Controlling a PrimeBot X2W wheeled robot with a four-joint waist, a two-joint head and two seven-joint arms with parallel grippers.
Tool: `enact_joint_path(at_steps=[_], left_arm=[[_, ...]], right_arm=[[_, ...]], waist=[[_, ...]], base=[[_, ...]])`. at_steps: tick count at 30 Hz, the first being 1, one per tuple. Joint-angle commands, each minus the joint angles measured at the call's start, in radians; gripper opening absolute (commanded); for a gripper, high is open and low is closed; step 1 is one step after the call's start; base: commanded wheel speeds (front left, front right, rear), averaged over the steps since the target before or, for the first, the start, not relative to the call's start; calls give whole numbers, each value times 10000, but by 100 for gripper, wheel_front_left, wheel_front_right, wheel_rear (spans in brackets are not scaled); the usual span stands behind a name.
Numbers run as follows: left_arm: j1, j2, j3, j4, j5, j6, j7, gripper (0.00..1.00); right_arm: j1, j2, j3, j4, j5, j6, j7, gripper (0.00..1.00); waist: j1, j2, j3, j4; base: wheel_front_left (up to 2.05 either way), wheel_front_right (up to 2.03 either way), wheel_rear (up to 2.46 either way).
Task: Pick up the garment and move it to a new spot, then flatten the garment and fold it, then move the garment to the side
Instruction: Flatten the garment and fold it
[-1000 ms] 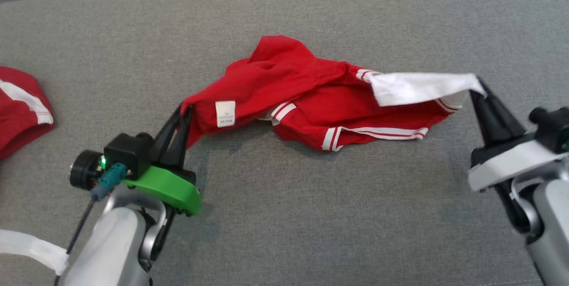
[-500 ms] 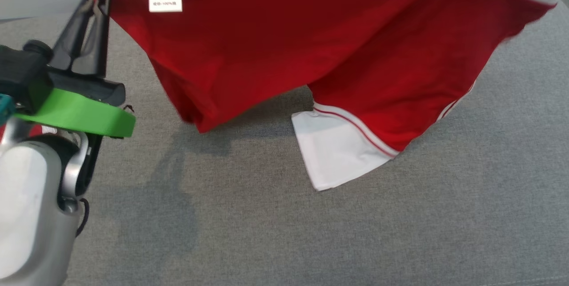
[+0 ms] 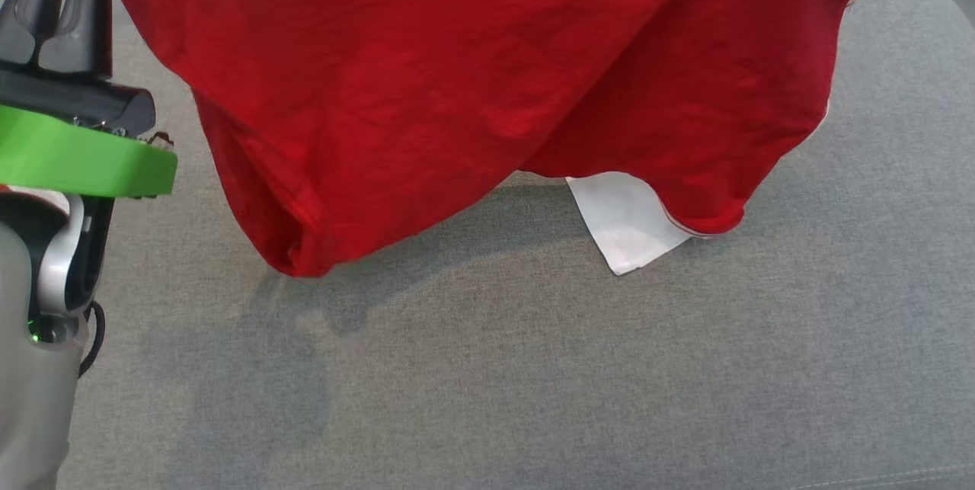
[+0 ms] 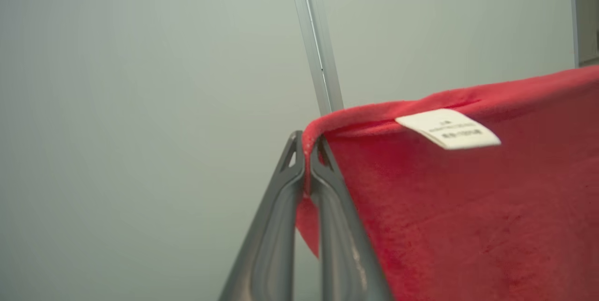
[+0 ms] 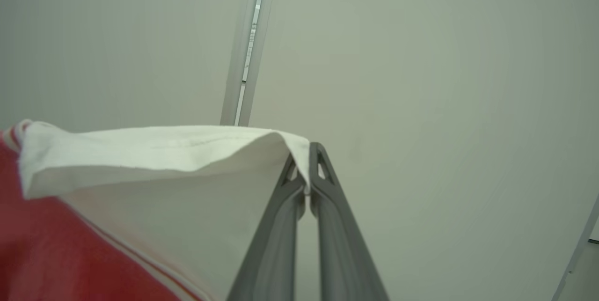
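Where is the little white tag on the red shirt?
In the left wrist view, the tag sits just under the top edge of the shirt, right of the left gripper pinching that edge.

Head view looks down, close over the hanging red garment (image 3: 472,78), grey surface (image 3: 533,383) beneath it. Left wrist view sits just beside the garment's red corner, looking along the left gripper (image 4: 307,144) to a pale wall (image 4: 140,104) behind the garment. Right wrist view likewise at its white corner, along the right gripper (image 5: 306,151). All three share the garment; head and left wrist share its label (image 4: 448,128)
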Motion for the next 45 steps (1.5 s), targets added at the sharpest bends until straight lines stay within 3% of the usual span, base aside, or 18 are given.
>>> enact_joint_path(at_steps=[1,7,13,21,28,33,38,42,45], left_arm=[[-359,-29,-15,37,-125,-45,26,0],[-1965,-642,-304,1252,-524,-488,-188,0],[-4646,-1384,-579,3865,-673,-987,-987,0],[-7542,-1942,-548,7851,-721,-1238,-2534,0],[-8687,-2219,-153,10168,-1095,-1212,-2903,0],[-8760,-2552,-216,11539,-1503,-1366,-2974,0],[-7744,-2979,-189,12549,-2026,-1478,-3253,0],[-6516,-3191,-563,12666,-1928,-1500,-3432,0],[-5340,-3257,-434,11825,-2025,-1500,-3478,0]], right_arm=[[-278,65,86,140,185,-18,69,0],[-1742,272,861,1258,808,-16,220,0],[-4555,614,1909,3160,1089,-16,-54,0],[-8297,2082,2531,6635,1489,-16,-1804,0],[-9754,3293,2692,8928,1552,-15,-2471,0],[-9620,3651,3489,9985,1888,-11,-2484,0],[-8503,3756,4183,10435,2727,-10,-2384,0],[-6888,3403,4719,10134,3520,-10,-2421,0],[-5469,2981,5017,9633,4026,-8,-2549,0]], waist=[[0,0,149,-4],[0,0,823,127],[0,0,1585,258],[0,0,1744,232],[0,0,1741,74],[0,0,1965,36],[0,0,2245,49],[0,0,2451,156],[0,0,2518,275]], base=[[0,0,0],[0,0,0],[0,0,0],[0,0,0],[0,0,0],[0,0,0],[0,0,0],[0,0,0],[0,0,0]])
